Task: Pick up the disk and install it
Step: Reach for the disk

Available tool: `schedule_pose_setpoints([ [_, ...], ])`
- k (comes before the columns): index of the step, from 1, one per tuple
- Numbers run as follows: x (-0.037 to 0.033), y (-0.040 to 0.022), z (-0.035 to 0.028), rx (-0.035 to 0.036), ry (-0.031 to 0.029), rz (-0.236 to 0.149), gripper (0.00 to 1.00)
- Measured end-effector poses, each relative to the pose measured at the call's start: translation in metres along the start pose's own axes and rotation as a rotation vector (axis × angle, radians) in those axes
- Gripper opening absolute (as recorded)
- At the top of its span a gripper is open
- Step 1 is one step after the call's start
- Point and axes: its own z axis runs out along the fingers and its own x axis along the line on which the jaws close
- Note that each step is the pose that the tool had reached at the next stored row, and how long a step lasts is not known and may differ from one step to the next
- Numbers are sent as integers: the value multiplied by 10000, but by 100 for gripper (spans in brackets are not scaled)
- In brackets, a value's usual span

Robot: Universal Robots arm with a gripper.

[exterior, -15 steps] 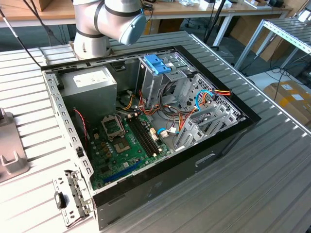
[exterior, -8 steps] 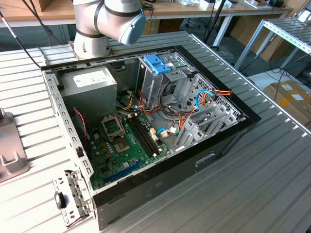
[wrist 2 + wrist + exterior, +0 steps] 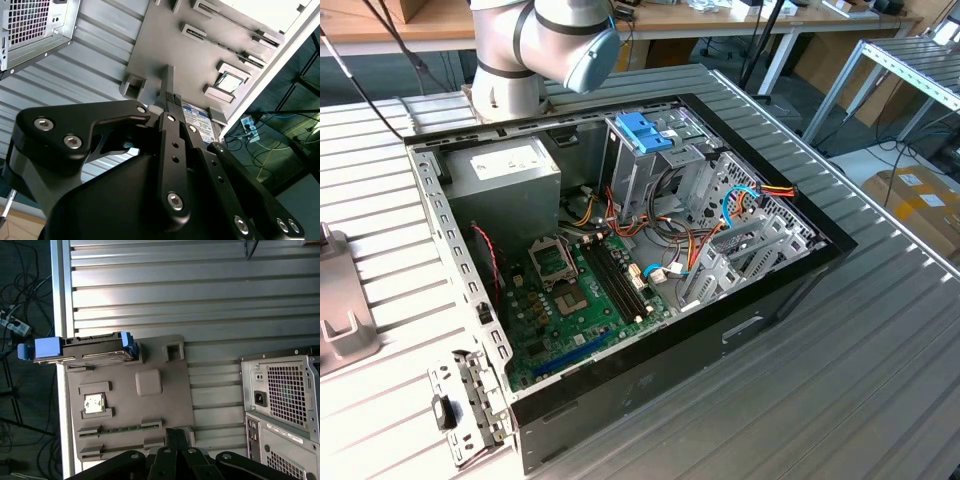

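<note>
- The black two-finger gripper [image 3: 178, 432] is over the flat grey plastic tray [image 3: 175, 390]. Its fingers are pressed together and nothing is between them.
- The disk [image 3: 80, 350], a dark grey metal hard drive with blue plastic rails at both ends, stands on its long edge in a slot at one corner of the tray. In the first wrist view it is well apart from the gripper, at the opposite end of the tray.
- In the second wrist view, the white label with the blue band of the disk [image 3: 200, 122] shows just behind the gripper [image 3: 171, 95].
- The tray lies on the ribbed silver metal table [image 3: 840, 380], near the table's edge.
- In the exterior view, the open black computer case [image 3: 790, 270] lies on its side on the table, with the green motherboard [image 3: 570, 300] showing inside.
- Inside the case, an upright metal cage with a blue plastic top [image 3: 645, 130] stands beside a grey metal box with a white sticker [image 3: 505, 175].
- The pale grey robot arm [image 3: 540, 45] stands behind the case.
</note>
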Motion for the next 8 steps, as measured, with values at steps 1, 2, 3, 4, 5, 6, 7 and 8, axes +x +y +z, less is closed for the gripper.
schedule_pose_setpoints([
  [1, 5, 0, 0, 0, 0, 0, 11],
  [2, 9, -1, 0, 0, 0, 0, 11],
  [3, 13, -1, 0, 0, 0, -1, 11],
  [4, 19, -2, 1, 0, -1, -1, 11],
  [5, 23, -2, 0, 0, 0, -1, 11],
  [6, 28, -2, 1, 0, 0, 0, 11],
  [7, 33, -3, 1, 0, -1, 0, 11],
  [8, 39, -3, 1, 0, 0, -1, 11],
])
